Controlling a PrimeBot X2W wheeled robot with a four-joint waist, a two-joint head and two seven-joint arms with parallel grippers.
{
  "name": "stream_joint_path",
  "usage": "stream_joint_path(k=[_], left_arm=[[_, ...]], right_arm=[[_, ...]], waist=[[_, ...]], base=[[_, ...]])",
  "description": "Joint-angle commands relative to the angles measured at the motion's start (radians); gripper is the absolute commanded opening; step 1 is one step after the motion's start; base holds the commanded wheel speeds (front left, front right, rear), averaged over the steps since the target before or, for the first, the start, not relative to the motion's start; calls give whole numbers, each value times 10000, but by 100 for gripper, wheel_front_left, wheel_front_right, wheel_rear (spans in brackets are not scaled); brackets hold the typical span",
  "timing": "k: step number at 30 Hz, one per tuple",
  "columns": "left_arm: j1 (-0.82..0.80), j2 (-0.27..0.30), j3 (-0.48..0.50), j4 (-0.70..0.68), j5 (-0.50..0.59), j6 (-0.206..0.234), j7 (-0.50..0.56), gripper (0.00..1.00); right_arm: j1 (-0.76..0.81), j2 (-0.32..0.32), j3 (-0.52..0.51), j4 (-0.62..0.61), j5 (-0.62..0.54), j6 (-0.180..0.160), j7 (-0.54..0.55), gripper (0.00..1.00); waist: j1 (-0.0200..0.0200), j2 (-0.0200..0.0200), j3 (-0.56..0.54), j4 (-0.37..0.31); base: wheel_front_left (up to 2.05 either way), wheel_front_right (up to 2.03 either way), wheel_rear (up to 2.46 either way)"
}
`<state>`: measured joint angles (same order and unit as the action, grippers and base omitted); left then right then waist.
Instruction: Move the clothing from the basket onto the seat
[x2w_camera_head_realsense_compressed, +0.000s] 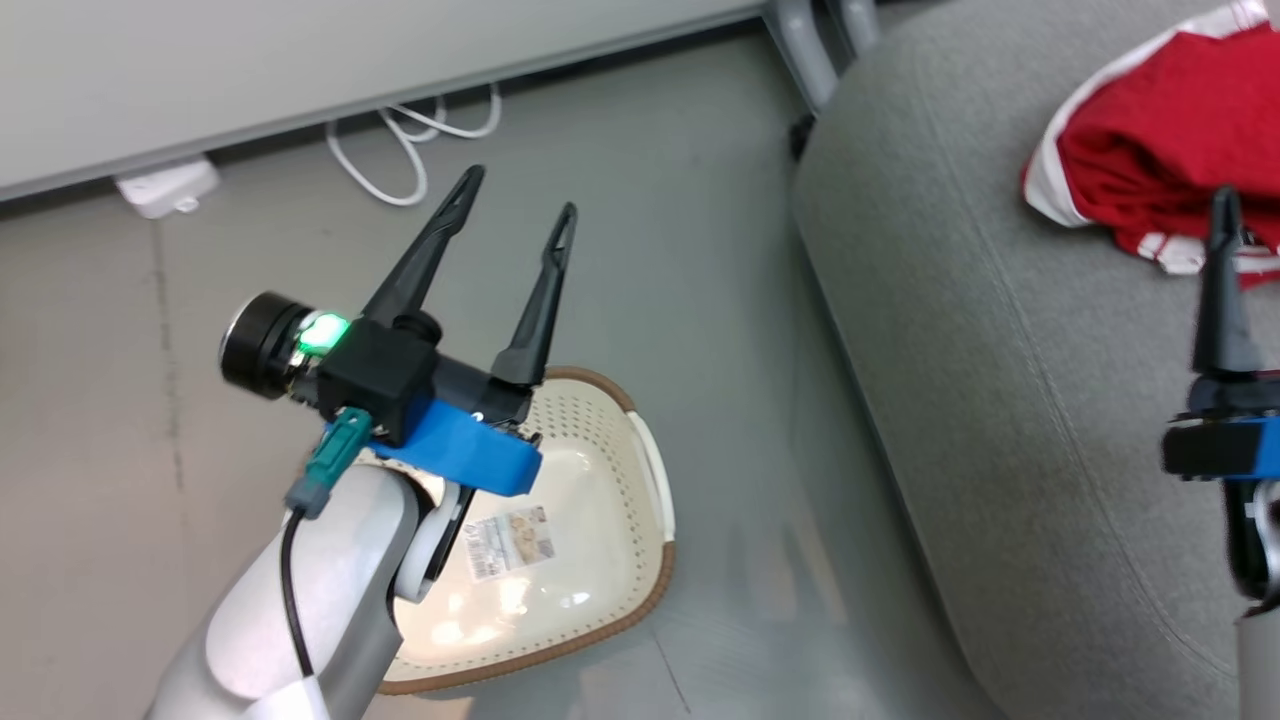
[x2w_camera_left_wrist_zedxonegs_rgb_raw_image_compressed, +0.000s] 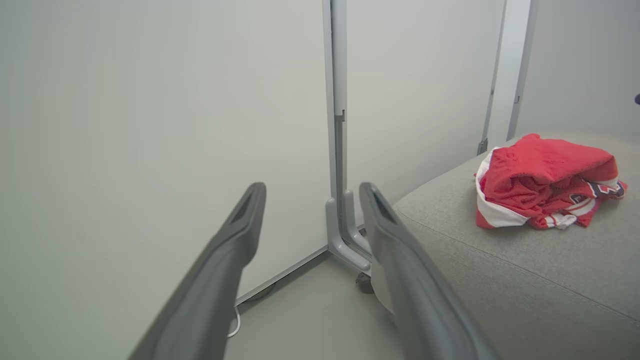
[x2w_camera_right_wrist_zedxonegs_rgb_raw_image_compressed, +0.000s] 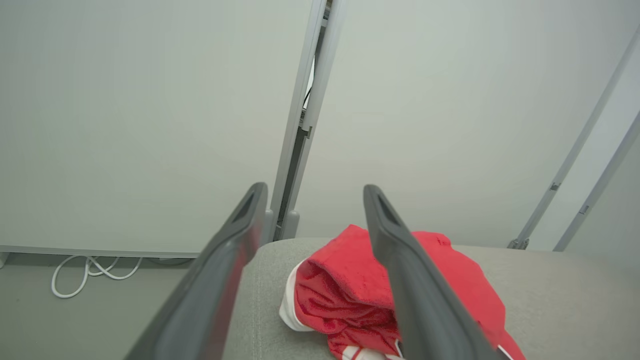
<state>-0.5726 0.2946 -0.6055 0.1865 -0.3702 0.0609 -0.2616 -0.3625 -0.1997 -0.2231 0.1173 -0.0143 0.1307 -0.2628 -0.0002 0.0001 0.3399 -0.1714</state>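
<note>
The left gripper (x2w_camera_head_realsense_compressed: 519, 192) stood raised on its pale, bent forearm (x2w_camera_head_realsense_compressed: 235, 625), its two dark fingers spread wide and pointing up the head view. The right gripper (x2w_camera_right_wrist_zedxonegs_rgb_raw_image_compressed: 314, 189) likewise held its fingers wide apart, at that view's right edge.

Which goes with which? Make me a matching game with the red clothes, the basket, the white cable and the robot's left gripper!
Things:
1. red clothing
2. laundry basket
3. white cable
4. left gripper

States:
A. open, holding nothing
B. heaped on the grey seat
C. empty
D. lying in loops

Pairs: 1-B, 2-C, 3-D, 4-A
</note>
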Motion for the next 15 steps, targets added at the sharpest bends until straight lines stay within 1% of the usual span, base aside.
stream_joint_path(k=[1,8,11,15], left_arm=[[207,-54,147,-38,76,16,-45,100],[1343,-421,1792,-123,505,-77,-44,100],[1833,-642,2447,-85,663,-171,-45,100],[2472,-935,3213,-15,897,-414,-37,100]], right_arm=[[151,37,104,-49,92,1,-30,100],[258,322,1240,4,210,1,-30,100],[375,455,1653,79,250,1,-30,100],[608,609,2013,166,297,1,-30,100]], waist=[[2,-1,-436,451],[2,-1,-1122,1254],[2,-1,-1433,1574],[2,-1,-1837,1941]], base=[[0,0,0],[0,0,0],[0,0,0],[0,0,0]])
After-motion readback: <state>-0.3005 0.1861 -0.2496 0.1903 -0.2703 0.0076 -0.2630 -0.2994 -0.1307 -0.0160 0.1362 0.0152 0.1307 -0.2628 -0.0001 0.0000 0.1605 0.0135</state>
